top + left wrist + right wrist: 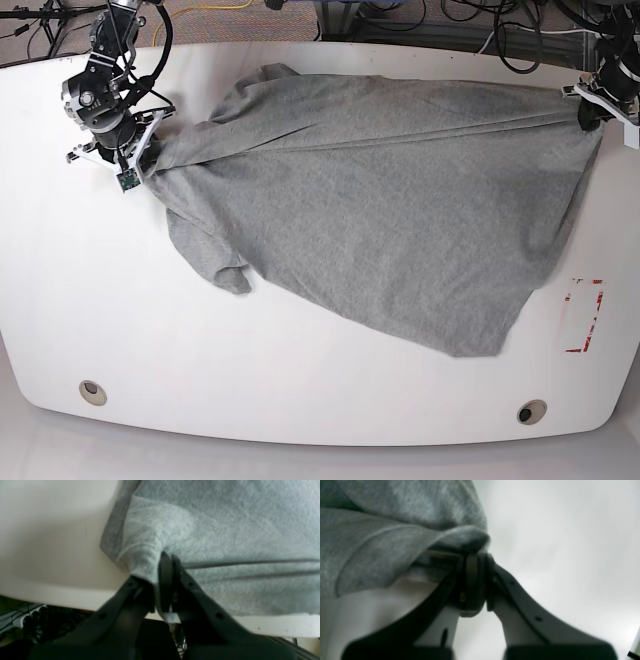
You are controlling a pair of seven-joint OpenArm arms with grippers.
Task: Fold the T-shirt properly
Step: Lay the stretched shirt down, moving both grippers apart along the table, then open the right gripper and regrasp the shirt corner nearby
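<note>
I see a large heather-grey cotton T-shirt (pixel 390 190) spread across a white, rounded-corner table (pixel 300 400), and I place everything else against that shirt. It covers the far half of the table, stretched taut along its far edge between my two arms and sagging into a loose triangle toward the near side. One sleeve hangs in a small flap on the shirt's near side, below the spot where my right arm holds it. No lettering shows on the side facing up.

My right gripper (pixel 150 140) sits at the shirt's end on the base view's left. In the right wrist view, its black fingers (pixel 472 580) are pressed together with a rolled fold of grey cloth bunched at their tips, so it is pinching the shirt.

My left gripper (pixel 590 112) sits at the shirt's opposite end, near the table's far edge. In the left wrist view, its dark fingers (pixel 166 580) are clamped narrow on a corner of the fabric, with the cloth pulled into long creases running away from the grip.

A small outline in red tape (pixel 583 315) is stuck on the bare table just beyond the shirt's near point, on the left gripper's side. Two round holes (pixel 92 391) sit in the table near its front edge, well apart from the shirt.
</note>
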